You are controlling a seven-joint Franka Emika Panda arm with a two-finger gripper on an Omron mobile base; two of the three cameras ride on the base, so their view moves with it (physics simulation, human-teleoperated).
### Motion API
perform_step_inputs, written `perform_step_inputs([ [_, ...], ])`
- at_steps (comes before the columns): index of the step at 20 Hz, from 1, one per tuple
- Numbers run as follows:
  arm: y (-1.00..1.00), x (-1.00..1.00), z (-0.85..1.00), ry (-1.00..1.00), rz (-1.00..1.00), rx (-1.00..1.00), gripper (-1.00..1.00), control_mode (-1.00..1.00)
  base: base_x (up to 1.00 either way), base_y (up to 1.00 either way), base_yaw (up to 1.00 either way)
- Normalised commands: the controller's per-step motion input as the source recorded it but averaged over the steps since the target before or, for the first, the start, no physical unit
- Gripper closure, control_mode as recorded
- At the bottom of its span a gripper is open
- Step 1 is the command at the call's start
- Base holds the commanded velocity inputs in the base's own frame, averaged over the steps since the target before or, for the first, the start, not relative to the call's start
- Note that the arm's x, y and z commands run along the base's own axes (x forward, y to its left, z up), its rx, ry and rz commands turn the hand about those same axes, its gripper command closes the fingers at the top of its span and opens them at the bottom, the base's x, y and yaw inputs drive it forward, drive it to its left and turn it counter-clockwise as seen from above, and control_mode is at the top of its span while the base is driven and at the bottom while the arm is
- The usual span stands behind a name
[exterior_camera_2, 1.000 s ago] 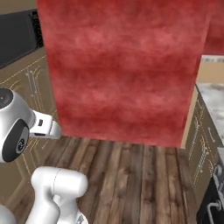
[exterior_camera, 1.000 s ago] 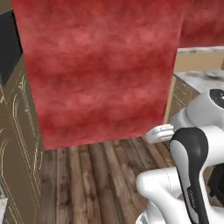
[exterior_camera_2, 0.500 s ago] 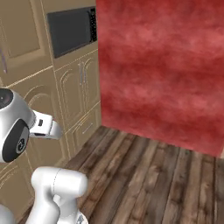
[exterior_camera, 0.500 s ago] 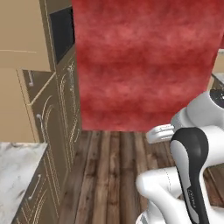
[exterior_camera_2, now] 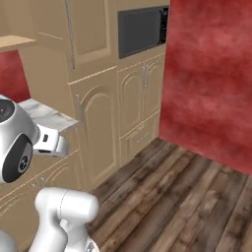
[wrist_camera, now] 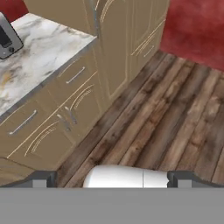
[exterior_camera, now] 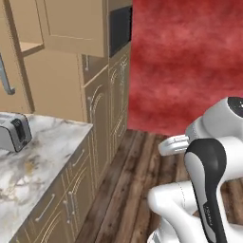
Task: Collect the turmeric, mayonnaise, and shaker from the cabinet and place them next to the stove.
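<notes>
The tan wall cabinet [exterior_camera: 71,26] hangs at the upper left of the left base view, above the counter, and an open shelf edge shows to its left. Its panelled front [exterior_camera_2: 93,34] with a long silver bar handle [exterior_camera_2: 70,34] appears in the right base view. The turmeric, mayonnaise, shaker and stove are out of view. My gripper [wrist_camera: 113,179] is open, its two dark fingertips [wrist_camera: 41,179] wide apart with nothing between them. It points down at the wooden floor beside the counter cabinets.
A marble counter [exterior_camera: 47,152] carries a silver toaster [exterior_camera: 14,133], which also sits at the hand view's top left [wrist_camera: 6,39]. Drawer-fronted base cabinets [wrist_camera: 65,100] stand below. A black microwave [exterior_camera_2: 142,29] sits in tall cabinets beside a red wall [exterior_camera: 185,61]. Wooden floor [exterior_camera_2: 187,197] lies open ahead.
The whole picture has shifted as the base turned. The red wall slid to the right, and the cabinets, microwave, counter and toaster came in from the left. The gripper stays open.
</notes>
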Motion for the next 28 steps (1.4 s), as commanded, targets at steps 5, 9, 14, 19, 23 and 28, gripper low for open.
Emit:
perform_step_inputs([
  [5, 0.00, 0.00, 0.00, 0.00, 0.00, 0.00, -1.00, 1.00, -0.34, 0.06, 0.45],
  [9, 0.00, 0.00, 0.00, 0.00, 0.00, 0.00, -1.00, 1.00, 0.32, 0.08, 0.48],
  [14, 0.00, 0.00, 0.00, 0.00, 0.00, 0.00, -1.00, 1.00, 0.58, -0.11, 0.47],
  [19, 0.00, 0.00, 0.00, 0.00, 0.00, 0.00, -1.00, 1.00, 0.40, -0.36, 0.42],
  [23, 0.00, 0.00, 0.00, 0.00, 0.00, 0.00, -1.00, 1.00, 0.43, -0.44, 0.38],
  [28, 0.00, 0.00, 0.00, 0.00, 0.00, 0.00, -1.00, 1.00, 0.51, -0.38, 0.35],
])
